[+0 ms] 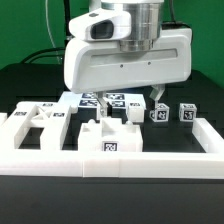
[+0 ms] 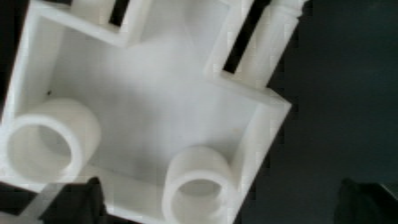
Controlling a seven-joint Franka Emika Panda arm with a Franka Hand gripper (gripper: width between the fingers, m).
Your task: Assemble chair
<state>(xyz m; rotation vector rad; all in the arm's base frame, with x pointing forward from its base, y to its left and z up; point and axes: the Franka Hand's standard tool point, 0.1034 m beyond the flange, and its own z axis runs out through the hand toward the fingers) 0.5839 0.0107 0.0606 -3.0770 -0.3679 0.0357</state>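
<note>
The chair lies as loose white tagged parts on the black table. A flat slotted panel (image 1: 38, 119) is at the exterior view's left, a blocky part (image 1: 110, 141) is in front, and two small cubes (image 1: 160, 113) (image 1: 187, 112) are at the right. My gripper (image 1: 135, 100) hangs low over the middle parts, and its white body hides what is under it. The wrist view is filled by a flat white panel (image 2: 151, 95) with two round sockets (image 2: 199, 180). The gripper (image 2: 214, 206) is open, its dark fingertips (image 2: 59, 200) wide apart, one over that panel's socket end and the other beyond its right side, not touching it.
A plain white border rail (image 1: 110, 166) runs along the front and up both sides (image 1: 206, 140) of the parts. The marker board (image 1: 103, 99) lies behind the parts, partly hidden by the gripper body. Black table shows beyond the rail.
</note>
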